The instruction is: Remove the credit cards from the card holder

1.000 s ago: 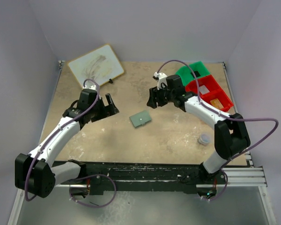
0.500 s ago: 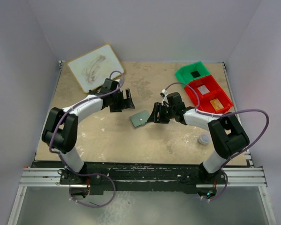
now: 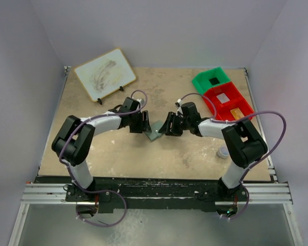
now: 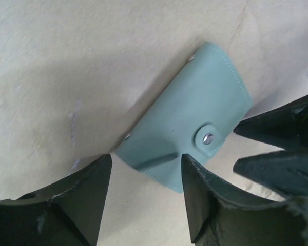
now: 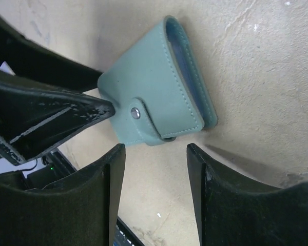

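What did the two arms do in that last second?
The left arm and right arm both swung inward to the card holder, jaws open either side of it, nothing gripped. The card holder stayed put, still snapped shut; the bins and board did not move.

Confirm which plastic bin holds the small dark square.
The green plastic bin, rearmost in the row, holds the dark square. The red plastic bins nearer the front hold a pale piece and an orange piece.

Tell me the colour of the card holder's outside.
The card holder is pale grey-green outside; left wrist view shows it best.
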Controlling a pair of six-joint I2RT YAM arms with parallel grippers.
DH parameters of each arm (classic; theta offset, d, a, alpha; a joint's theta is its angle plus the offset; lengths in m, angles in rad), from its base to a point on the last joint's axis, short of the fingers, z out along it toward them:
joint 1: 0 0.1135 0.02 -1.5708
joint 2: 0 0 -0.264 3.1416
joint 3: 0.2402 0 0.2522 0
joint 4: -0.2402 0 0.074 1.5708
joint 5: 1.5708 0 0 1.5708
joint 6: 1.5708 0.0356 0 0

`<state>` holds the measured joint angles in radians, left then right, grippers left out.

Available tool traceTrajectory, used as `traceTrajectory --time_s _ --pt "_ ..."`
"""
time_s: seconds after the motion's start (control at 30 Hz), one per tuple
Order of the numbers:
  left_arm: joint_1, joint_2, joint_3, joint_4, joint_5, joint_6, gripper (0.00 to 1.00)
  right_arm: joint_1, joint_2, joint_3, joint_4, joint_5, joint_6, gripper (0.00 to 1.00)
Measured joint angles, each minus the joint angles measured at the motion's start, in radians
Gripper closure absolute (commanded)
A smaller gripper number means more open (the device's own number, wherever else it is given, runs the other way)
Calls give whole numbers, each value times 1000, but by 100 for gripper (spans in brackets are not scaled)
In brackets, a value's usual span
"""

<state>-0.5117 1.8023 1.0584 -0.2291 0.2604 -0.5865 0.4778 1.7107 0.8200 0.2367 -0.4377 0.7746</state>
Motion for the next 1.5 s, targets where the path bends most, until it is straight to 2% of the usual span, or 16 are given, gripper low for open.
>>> traceTrajectory --time_s 0.27,0.4,0.5,0.63,0.8,0.9,1.07,1.17,1.37,1.5 --pt "-44 -140 -190 80 -2 -50 48 0 55 114 -91 6 -82 46" --pt "-70 -217 -259 69 -47 -74 44 0 53 174 -156 64 -146 45" --pt "-71 -277 -265 40 -126 -76 37 0 37 200 -218 117 -187 44" --pt "-69 -276 -198 23 -203 -66 36 0 21 206 -257 154 -204 44" --pt "-66 -80 25 16 -204 -29 41 0 17 189 -240 158 -178 45" --pt "-66 -7 63 36 -168 -23 47 0 16 167 -229 155 -157 45" --pt "-66 21 25 37 -121 -23 55 0 17 126 -204 137 -142 46" --pt "-65 -9 -39 85 -93 -34 60 0 32 125 -196 125 -146 51" --pt "-68 -89 -168 157 -54 -68 61 0 63 132 -185 103 -172 48" --pt "-69 -110 -192 161 -55 -83 61 1 19 139 -217 167 -227 47"
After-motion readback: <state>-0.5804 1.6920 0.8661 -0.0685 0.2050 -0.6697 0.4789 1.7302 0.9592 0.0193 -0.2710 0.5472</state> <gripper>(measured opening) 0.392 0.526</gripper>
